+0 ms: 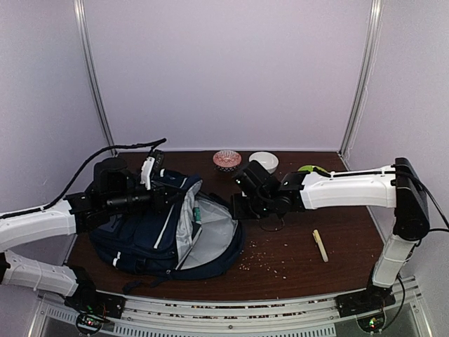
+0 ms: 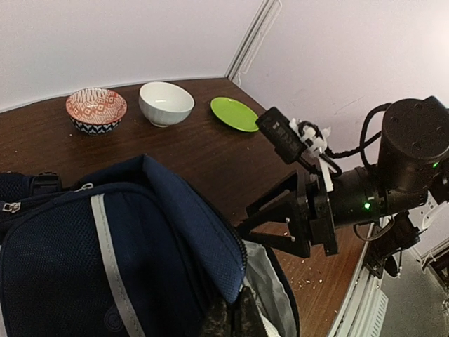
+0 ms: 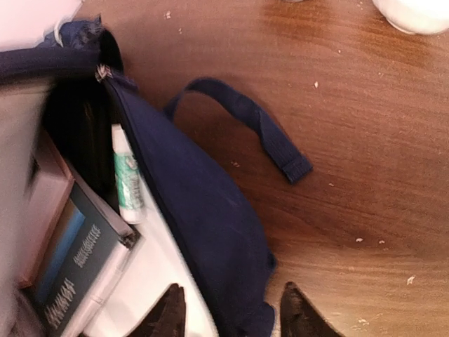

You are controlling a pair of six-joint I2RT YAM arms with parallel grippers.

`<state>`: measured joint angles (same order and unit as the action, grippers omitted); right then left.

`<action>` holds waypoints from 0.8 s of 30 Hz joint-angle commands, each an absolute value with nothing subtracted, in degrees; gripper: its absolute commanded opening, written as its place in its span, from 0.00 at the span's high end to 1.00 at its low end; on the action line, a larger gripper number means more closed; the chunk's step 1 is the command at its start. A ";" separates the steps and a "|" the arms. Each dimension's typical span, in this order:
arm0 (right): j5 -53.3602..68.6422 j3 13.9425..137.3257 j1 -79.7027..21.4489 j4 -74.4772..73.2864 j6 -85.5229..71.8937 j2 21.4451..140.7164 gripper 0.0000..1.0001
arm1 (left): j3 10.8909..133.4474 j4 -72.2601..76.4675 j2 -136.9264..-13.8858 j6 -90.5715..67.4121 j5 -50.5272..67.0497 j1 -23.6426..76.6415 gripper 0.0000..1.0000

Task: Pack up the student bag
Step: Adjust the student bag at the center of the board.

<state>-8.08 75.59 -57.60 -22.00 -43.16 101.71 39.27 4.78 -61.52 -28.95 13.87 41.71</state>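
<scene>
Left arm (image 1: 35, 225), lower left: white link shells, black joint housings, black braided cable (image 1: 133, 145) overhead. Right arm (image 1: 347, 189), right side: matching white shells, black elbow block, white cable ties (image 2: 312, 137), green indicator light (image 2: 366, 206). Right gripper (image 3: 231, 312): dark pointed fingertips, bottom edge. Black bases (image 1: 358, 303), small lit boards.

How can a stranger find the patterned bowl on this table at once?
Look at the far edge of the dark brown wooden table, beyond the large navy-blue fabric backpack. Three dishes stand there in a row; it is the leftmost one, the small red-and-white patterned bowl. Its neighbours, a plain white bowl and a flat lime-green plate, carry no pattern.
</scene>
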 commanded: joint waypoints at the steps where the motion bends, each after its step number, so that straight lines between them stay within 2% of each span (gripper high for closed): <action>1: -7.71 75.01 -57.67 -25.16 -41.97 98.50 0.49 | 37.13 12.58 -62.28 -31.21 13.87 41.04 1.00; 5: -9.72 81.22 -58.42 -35.33 -40.67 101.01 0.43 | 36.20 17.51 -64.56 -32.85 14.73 41.13 1.00; 14: -11.56 84.42 -60.03 -40.28 -42.18 104.56 0.45 | 35.86 19.89 -65.17 -33.22 15.92 41.20 1.00; 18: -14.06 80.37 -59.76 -36.67 -44.10 99.05 0.46 | 36.53 16.82 -63.05 -33.68 14.67 41.22 1.00; 24: -24.71 70.02 -59.37 -33.07 -43.37 82.11 0.46 | 36.52 13.30 -59.90 -33.31 13.11 41.22 1.00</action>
